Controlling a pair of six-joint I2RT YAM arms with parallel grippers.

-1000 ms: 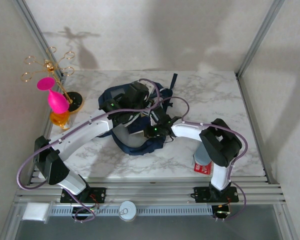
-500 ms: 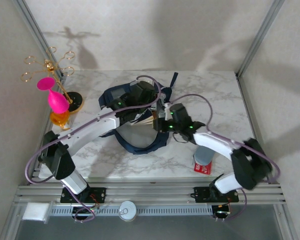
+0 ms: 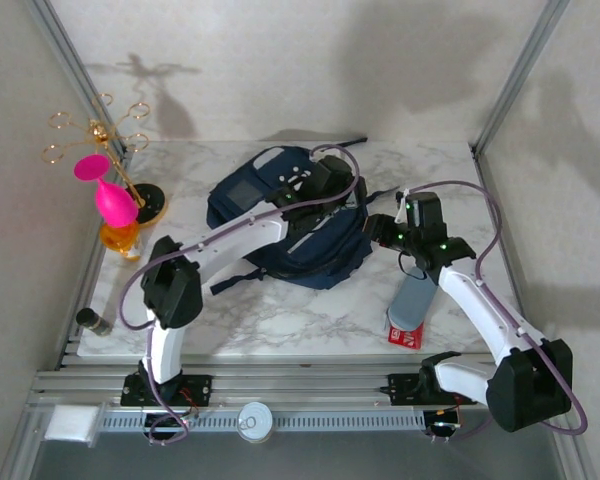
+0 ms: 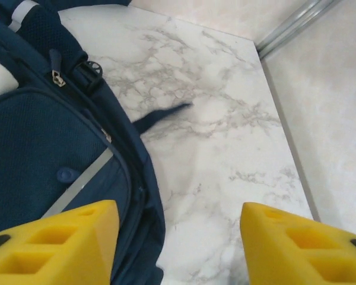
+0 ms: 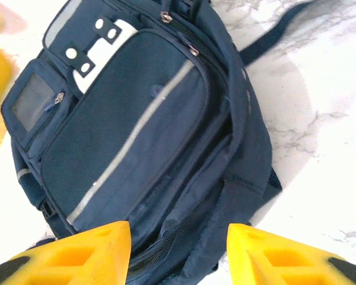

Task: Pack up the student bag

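Top view: the student bag (image 3: pixel 315 245) lies flat in the middle of the frame, on the far half of the marble tabletop (image 3: pixel 280 315). Its front pocket faces up. Both arms reach in from the bottom edge. The left arm crosses over the bag and the right arm ends just beside the bag's right edge.

Left claw (image 4: pixel 178 221): yellow fingers apart, nothing between them. Below it are the bag's right edge, at the left of the frame, and bare marble. A dark strap (image 4: pixel 160 116) trails onto the tabletop.

Right claw (image 5: pixel 178 237): fingers apart, nothing clamped. It hangs over the bag's lower end. A light stripe (image 5: pixel 136 133) runs across the pocket, with a white patch (image 5: pixel 101 47) at upper left.

Left edge of the top view: pink bulb-shaped thing (image 3: pixel 110 200) and gold wire stand (image 3: pixel 95 128). Lower right: grey item (image 3: pixel 410 300) on a red packet (image 3: pixel 405 337).
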